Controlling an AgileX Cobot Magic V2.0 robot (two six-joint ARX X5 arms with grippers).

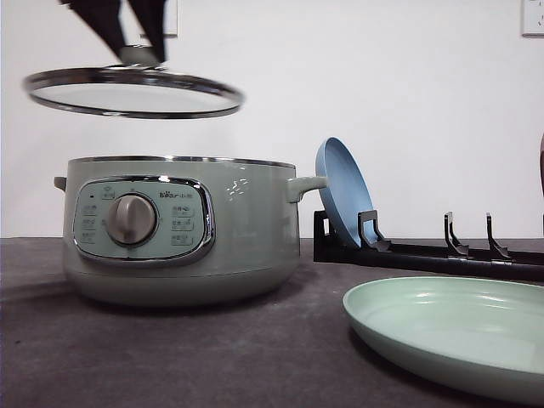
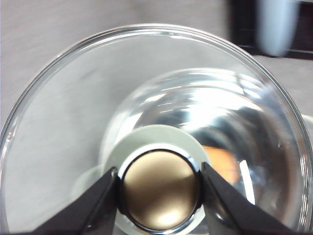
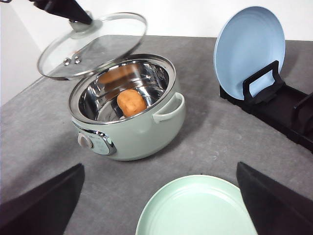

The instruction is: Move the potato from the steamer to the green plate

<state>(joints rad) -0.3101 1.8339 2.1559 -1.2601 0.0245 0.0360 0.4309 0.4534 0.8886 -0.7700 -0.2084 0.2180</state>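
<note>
Now the potato [image 3: 131, 103] sits inside the steamer [image 3: 142, 132], ahead of the wide-open right pincer [image 3: 159, 208]. The left pincer [image 2: 159, 188] grips the lid [image 1: 133, 92] knob, held up high.

Your left gripper [image 2: 159, 196] is clamped on the lid knob [image 2: 159, 188], one dark finger [image 2: 100, 205] pressed to each side of it, and the arm reaches down from above, raised well over the table. Your right gripper [image 3: 161, 205] hangs with its two black fingers [image 3: 44, 205] spread wide apart, nothing between them. It seems tilted forward and down, though little of it shows.
</note>
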